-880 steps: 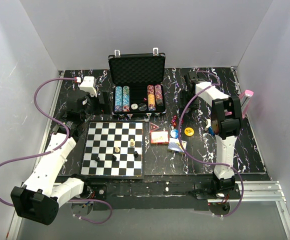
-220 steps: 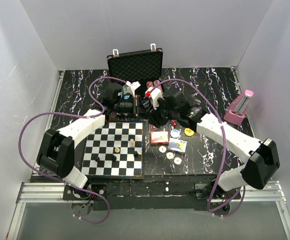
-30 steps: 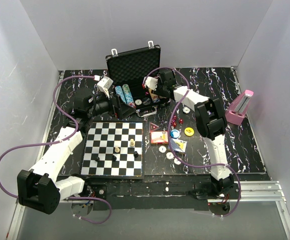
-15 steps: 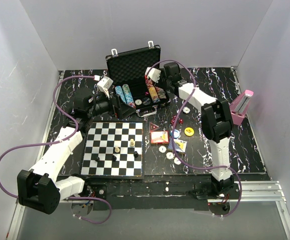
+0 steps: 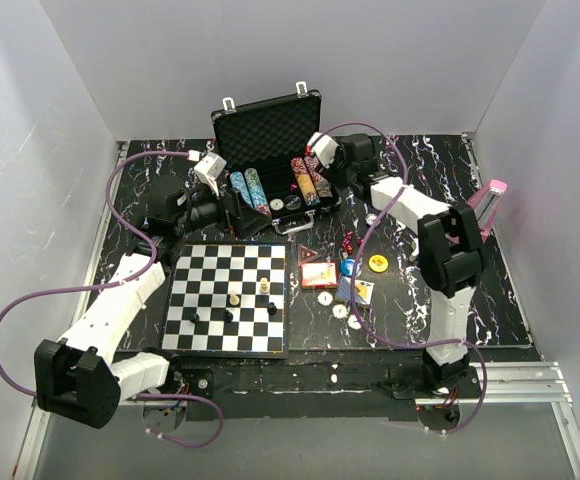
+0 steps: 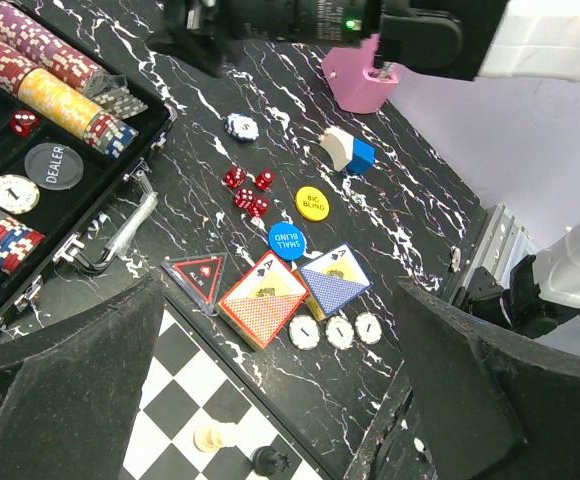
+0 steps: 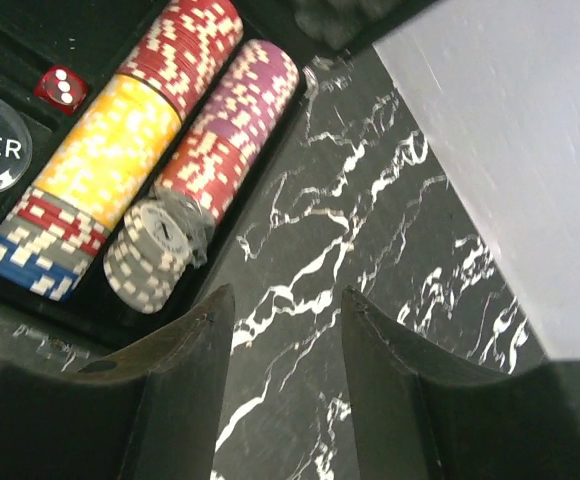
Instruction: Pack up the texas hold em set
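Quick update: the right gripper (image 7: 287, 300) has backed off from the open black briefcase (image 5: 270, 125), which sits at the upper centre of the overhead view with its lid standing up. A second ago it was right over the chip rows (image 7: 220, 130). Now it hangs past the case's right edge, over bare marble table (image 7: 370, 200). Its fingers are about halfway apart with nothing between them.

There's a small lopsided bunch of grey chips (image 7: 155, 255) at the near end of the maroon row. My guess is that's what it just dropped off, and it could use a nudge to lie straight.

The left gripper (image 6: 278, 300) hasn't budged. It's spread as wide as it goes, holds nothing, and sits left of the case.

Still loads to do though. Out on the table in the middle of the left wrist view are the red card deck (image 6: 263, 300), the blue card deck (image 6: 335, 280), the red dice (image 6: 247, 190), the yellow big blind button (image 6: 312, 203) and the blue small blind button (image 6: 287, 240). So I reckon it's another grab from that pile next, and the lid stays open for now
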